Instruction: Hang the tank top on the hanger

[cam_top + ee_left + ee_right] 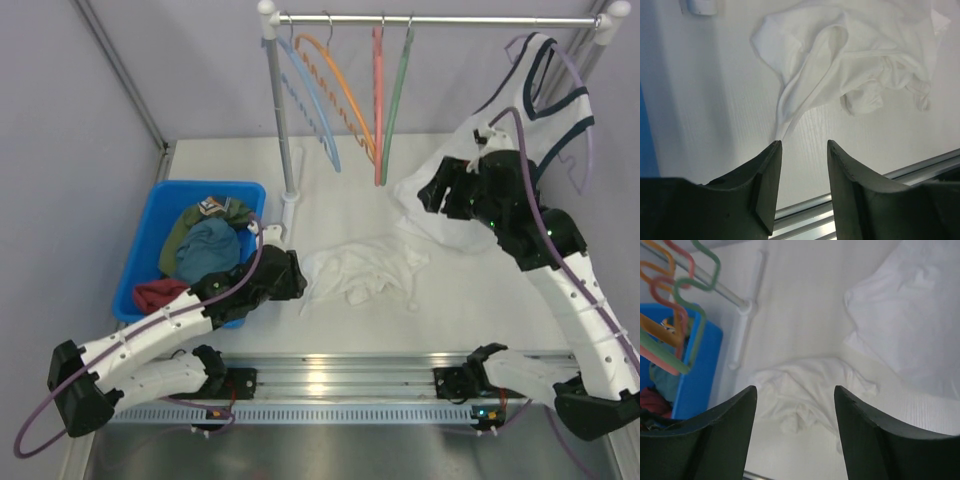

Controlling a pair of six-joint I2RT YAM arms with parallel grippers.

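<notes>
- Currently the tank top is on a hanger at the back right; another white cloth lies crumpled in the middle of the table.
- Left gripper: jaws partly apart, nothing btwn them; a thin tail of the fabric ends just beside one fingertip.
- Right gripper: jaws wide, empty, above the heap.
- Handling, my guess: v. light, thin, floppy; will sag and slip, won't keep any shape.
- Best hold is prob. a shoulder strap or the neck edge, pinched firmly.
</notes>
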